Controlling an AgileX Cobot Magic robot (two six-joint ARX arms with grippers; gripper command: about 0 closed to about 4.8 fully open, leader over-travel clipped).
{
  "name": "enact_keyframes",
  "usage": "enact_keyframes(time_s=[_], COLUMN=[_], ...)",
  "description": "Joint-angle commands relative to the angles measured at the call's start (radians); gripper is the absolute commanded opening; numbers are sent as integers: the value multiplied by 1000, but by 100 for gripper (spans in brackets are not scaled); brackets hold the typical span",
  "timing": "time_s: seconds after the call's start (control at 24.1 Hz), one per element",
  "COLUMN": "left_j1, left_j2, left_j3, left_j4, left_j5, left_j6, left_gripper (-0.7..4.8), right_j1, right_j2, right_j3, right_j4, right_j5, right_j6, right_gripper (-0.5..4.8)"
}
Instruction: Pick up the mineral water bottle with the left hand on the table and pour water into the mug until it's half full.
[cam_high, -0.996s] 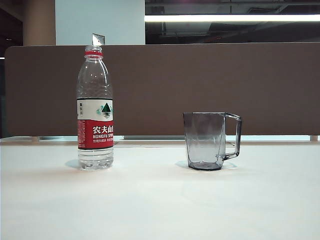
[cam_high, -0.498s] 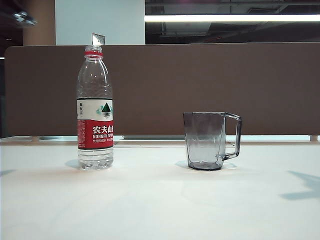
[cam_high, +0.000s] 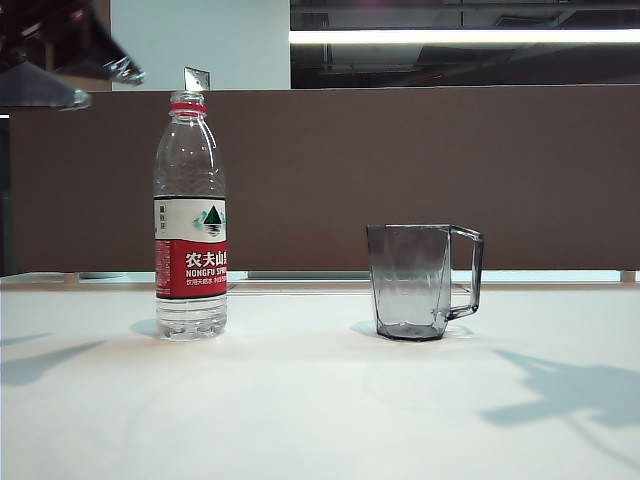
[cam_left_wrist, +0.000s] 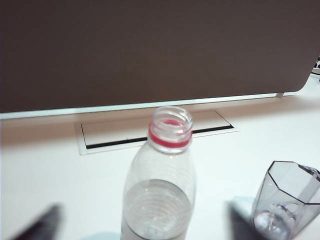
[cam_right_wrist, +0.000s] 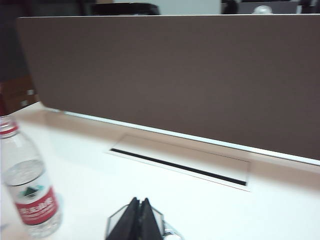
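Observation:
The mineral water bottle (cam_high: 190, 215) stands uncapped and upright on the left of the white table (cam_high: 300, 410). The smoky grey mug (cam_high: 420, 282) stands to its right, handle pointing right. My left gripper (cam_high: 100, 85) hangs at the upper left, higher than the bottle's neck. In the left wrist view the gripper (cam_left_wrist: 144, 210) is open, its blurred fingers (cam_left_wrist: 42, 225) wide to either side of the bottle (cam_left_wrist: 160, 175), not touching it. Water (cam_left_wrist: 157, 202) shows inside. The mug (cam_left_wrist: 287, 200) looks empty. My right gripper (cam_right_wrist: 139, 202) is shut, with the mug (cam_right_wrist: 116, 220) just beyond its tips.
A brown partition panel (cam_high: 400, 170) runs along the table's far edge. A flat cable slot (cam_right_wrist: 175, 165) is let into the tabletop in front of the panel. Arm shadows (cam_high: 570, 390) fall on the table at the front right and front left.
My left arm has come into the exterior view at the upper left. Arm shadows on both sides of the table have grown. Bottle and mug have not moved.

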Motion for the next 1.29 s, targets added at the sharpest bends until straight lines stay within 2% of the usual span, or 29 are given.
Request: enact_keyframes(time_s=[0.04,0.21,0.33,0.75,1.04,1.29], left_j1=[-2,-2,-2,-6,-49,-61], left_j2=[29,122,225,385,497,575], left_j3=[5,6,6,6,8,53], left_j4=[60,133,235,385,501,508], left_j5=[0,0,0,1,1,1], left_j6=[19,19,19,9,13,16], left_gripper=[479,479,479,479,479,479], right_j1=[21,21,21,21,21,21], right_j2=[3,5,5,4,3,2], right_j3=[6,5,5,5,6,6], right_j4=[17,17,17,-10,-115,-188], right_j5=[6,5,5,0,-130,-164], right_j6=[-4,-4,-4,-4,-4,-3], right_gripper=[-2,-2,-2,-2,-2,-2])
